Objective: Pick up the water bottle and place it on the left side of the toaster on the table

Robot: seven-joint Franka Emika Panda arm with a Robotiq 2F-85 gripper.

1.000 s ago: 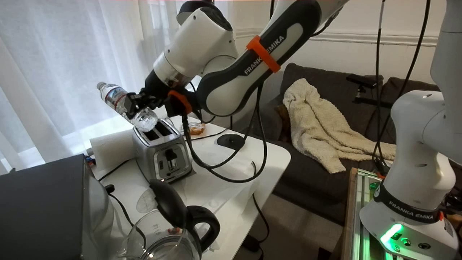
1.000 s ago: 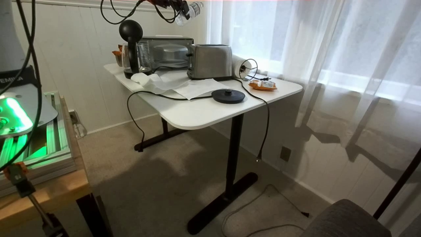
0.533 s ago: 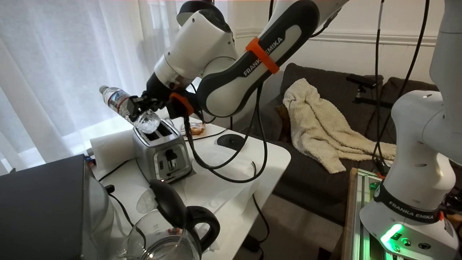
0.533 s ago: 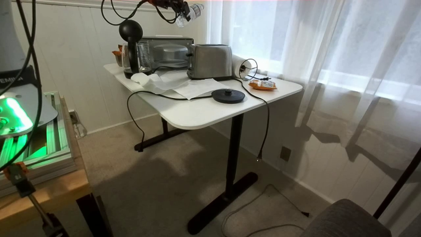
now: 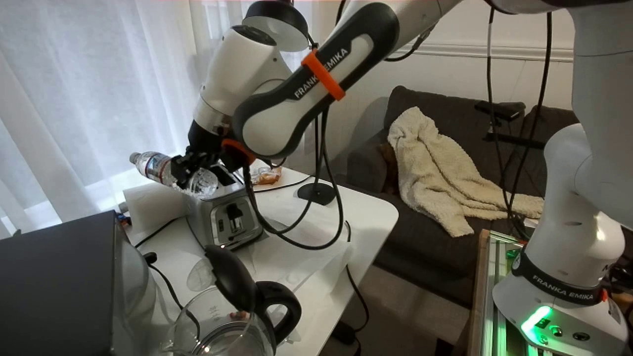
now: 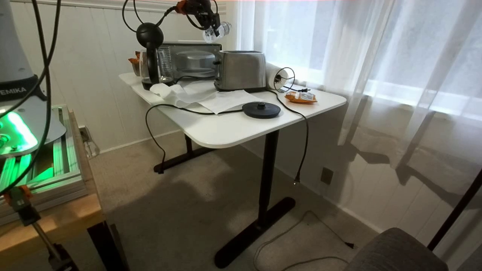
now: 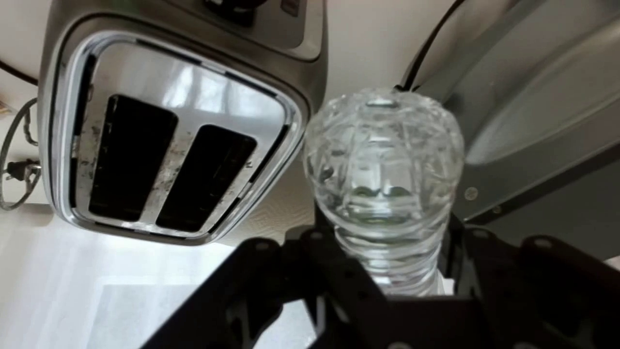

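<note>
A: Big stuff 1st?
B: The curtain [image 5: 64, 89], then the white table [image 6: 226, 130], then the oven [image 5: 54, 282], then the toaster [image 6: 243, 71].
A: & the bottle [image 7: 382, 165]?
B: Up in the air, not on the table yet. I'd say a bit past halfway thru the job. Wrist view: it shows bt. toaster & oven. Can't tell how near it is to the toaster. Prob. that's the "left side" spot, but I'm guessing.
A: Has the gripper [image 7: 387, 228] got it?
B: Yep, pinching it from both sides, nearer its bottom than its cap [image 5: 134, 157].
A: Which way's it lie?
B: Almost flat, crossways to the gripper. In an exterior view the cap pts. to the curtain & sits a bit higher; bottom goes the other way. So next it prob. needs a turn, cap up, bottom down, then a slow trip down w/o a bump on the toaster.
A: What's diff. vs. half a sec ago?
B: Table, oven, toaster: same. Gripper & bottle: lower in both exterior views. Bottle's flatter too, b/c the cap end came down most.
</note>
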